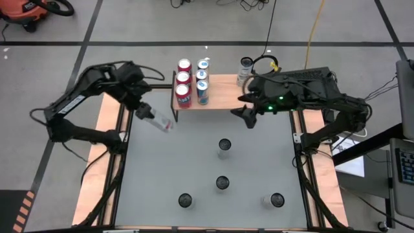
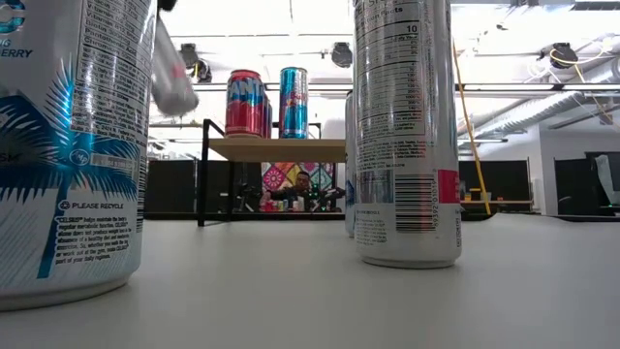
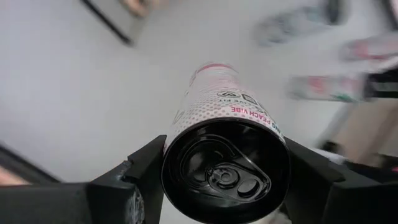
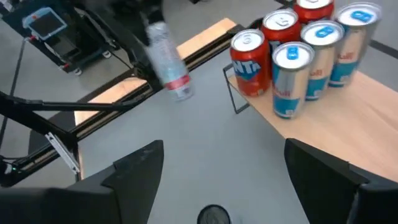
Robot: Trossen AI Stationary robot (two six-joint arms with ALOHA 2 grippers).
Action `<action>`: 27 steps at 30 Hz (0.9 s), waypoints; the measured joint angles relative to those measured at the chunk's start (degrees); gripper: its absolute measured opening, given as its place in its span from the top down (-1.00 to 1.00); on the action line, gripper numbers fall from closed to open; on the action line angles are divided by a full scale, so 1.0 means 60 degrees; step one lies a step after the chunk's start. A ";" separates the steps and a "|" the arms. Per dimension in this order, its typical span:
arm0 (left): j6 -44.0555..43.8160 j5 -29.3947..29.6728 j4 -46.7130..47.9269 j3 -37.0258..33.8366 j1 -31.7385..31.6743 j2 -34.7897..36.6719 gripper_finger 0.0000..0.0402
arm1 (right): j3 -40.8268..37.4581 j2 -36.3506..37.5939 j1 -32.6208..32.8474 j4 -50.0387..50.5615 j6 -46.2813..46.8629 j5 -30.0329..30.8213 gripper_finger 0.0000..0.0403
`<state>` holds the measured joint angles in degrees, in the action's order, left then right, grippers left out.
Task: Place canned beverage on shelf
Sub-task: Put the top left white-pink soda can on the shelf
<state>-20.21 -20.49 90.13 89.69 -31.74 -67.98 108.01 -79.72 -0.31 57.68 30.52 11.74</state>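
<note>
A slim white beverage can with pink lettering and a black top hangs tilted in the air, clamped between the fingers of the left gripper. Seen from above, this held can sits over the grey desk, just off the left end of the shelf and apart from it. From the right wrist view the can slants with its base down toward the desk, clear of the surface.

The shelf is a low rack with a light-brown rectangular wooden top on thin black metal legs, standing at the far edge of the desk. On its left part six cans stand upright in two rows: three red cans on the outside and three blue-and-silver cans beside them. Most of the rest of the wooden top is bare. One more pale can stands at the back of the shelf, near the right arm.

The right gripper hovers over the right end of the shelf, its fingers spread wide apart with nothing between them.

Four dark-topped cans stand upright on the desk, well apart from the shelf: one near the middle, one nearer the front, one at front left and one at front right.
</note>
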 joint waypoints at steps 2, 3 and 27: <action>-0.0694 -0.0359 -0.0031 0.0222 0.0428 0.0145 -0.16 | 0.0000 -0.0208 -0.0013 -0.0231 -0.0186 -0.0176 -0.51; -0.1077 -0.0425 -0.0086 0.0316 0.0609 0.0185 -0.16 | 0.0000 -0.0296 -0.0019 -0.0450 -0.0317 -0.0281 -0.51; -0.6070 -0.0286 -0.6443 0.0889 0.2199 -0.0110 -0.16 | -0.0004 -0.1447 0.0094 -0.2780 -0.4253 -0.0749 -0.93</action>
<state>-56.64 -22.21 51.47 95.02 -18.55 -68.64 107.98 -88.40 0.25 41.00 5.00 7.25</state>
